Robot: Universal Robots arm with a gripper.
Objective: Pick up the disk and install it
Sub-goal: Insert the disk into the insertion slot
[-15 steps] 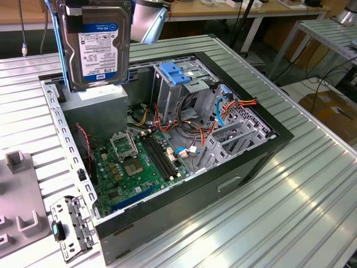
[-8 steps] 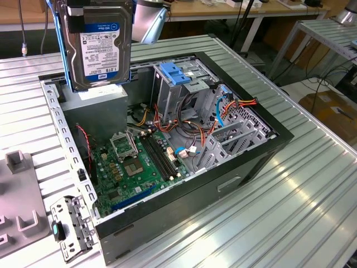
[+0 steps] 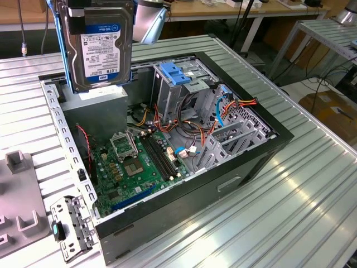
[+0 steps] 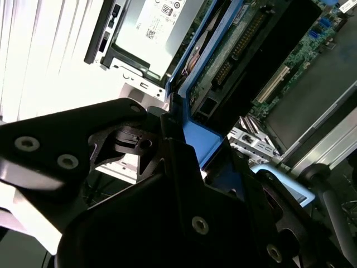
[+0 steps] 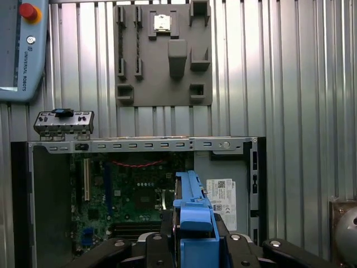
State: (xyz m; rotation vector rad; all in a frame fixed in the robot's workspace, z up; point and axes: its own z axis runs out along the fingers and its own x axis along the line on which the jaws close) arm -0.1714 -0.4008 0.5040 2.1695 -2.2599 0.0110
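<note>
gripper fingers clamped on disk by its blue rails | disk held upright in air (label toward exterior camera) above open computer case | drive cage well apart, toward the exterior view's right | case on ribbed table

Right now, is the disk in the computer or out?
Out. The gripper holds the disk upright above the open case.

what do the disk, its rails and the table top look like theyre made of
The disk: dull silver metal casing, by its grey sheen, under a glossy paper label. The rails: smooth blue moulded plastic, probably. The table top: ribbed, reflective metal, likely aluminium.
</note>
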